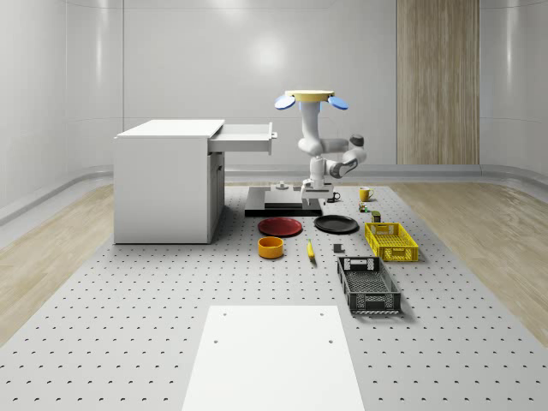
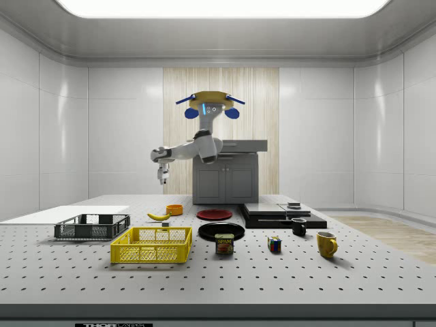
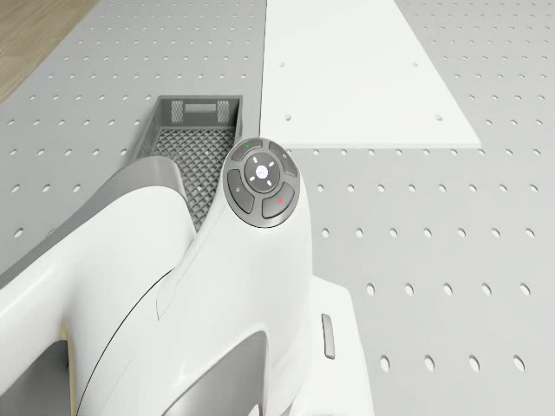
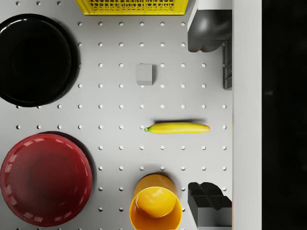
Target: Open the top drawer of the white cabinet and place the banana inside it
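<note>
The long yellow banana [image 4: 178,128] lies flat on the grey perforated table [image 1: 128,325], clear of everything around it: a small grey cube [image 4: 144,74] sits apart on one side, an orange bowl [image 4: 155,207] near on the other, with a red plate [image 4: 45,178] and a black plate [image 4: 33,60] further off. In the wrist view the two dark fingertips [image 4: 209,28] stand wide apart, one past each side of the banana, with nothing between them; the gripper [image 2: 163,174] hangs well above the table. The quadrotor drone [image 2: 208,104] hovers in the air over the table's middle, arm bent downward. The top drawer [image 1: 247,138] of the white cabinet [image 1: 164,184] stands pulled out; its inside is hidden from the whole-scene view. A yellow mesh basket [image 1: 391,241] and a black mesh crate [image 1: 368,285] lie toward the whole-scene view's right, the basket cut off in the wrist view. Open table surrounds the banana on all sides. In the drone view the white arm [image 3: 217,286] covers much of the table.
</note>
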### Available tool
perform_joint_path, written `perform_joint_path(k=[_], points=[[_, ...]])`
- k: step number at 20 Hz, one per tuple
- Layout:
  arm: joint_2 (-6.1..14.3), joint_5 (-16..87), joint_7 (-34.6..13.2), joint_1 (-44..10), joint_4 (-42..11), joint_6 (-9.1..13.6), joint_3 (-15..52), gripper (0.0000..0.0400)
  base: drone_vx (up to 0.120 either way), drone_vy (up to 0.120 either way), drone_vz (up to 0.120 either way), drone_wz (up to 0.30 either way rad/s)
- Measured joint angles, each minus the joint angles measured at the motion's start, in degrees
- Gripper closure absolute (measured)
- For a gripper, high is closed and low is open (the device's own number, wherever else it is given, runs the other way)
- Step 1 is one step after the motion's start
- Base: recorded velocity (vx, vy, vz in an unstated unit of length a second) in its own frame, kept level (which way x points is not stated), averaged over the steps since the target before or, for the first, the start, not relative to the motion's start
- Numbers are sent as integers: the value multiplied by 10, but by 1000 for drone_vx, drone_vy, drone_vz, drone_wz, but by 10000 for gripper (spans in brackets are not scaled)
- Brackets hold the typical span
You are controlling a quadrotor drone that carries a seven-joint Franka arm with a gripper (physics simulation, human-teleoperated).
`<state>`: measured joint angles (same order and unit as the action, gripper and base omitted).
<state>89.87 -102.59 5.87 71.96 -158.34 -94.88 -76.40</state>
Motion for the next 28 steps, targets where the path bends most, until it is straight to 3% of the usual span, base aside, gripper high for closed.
perform_joint_path(k=[13,18,28], points=[[2,1,0,1,0,-2,0,0,0,0,-120,0],[3,1,1,1,0,-3,0,0,104,0,-120,0],[4,2,1,1,0,-4,0,0,0,0,-120,0]])
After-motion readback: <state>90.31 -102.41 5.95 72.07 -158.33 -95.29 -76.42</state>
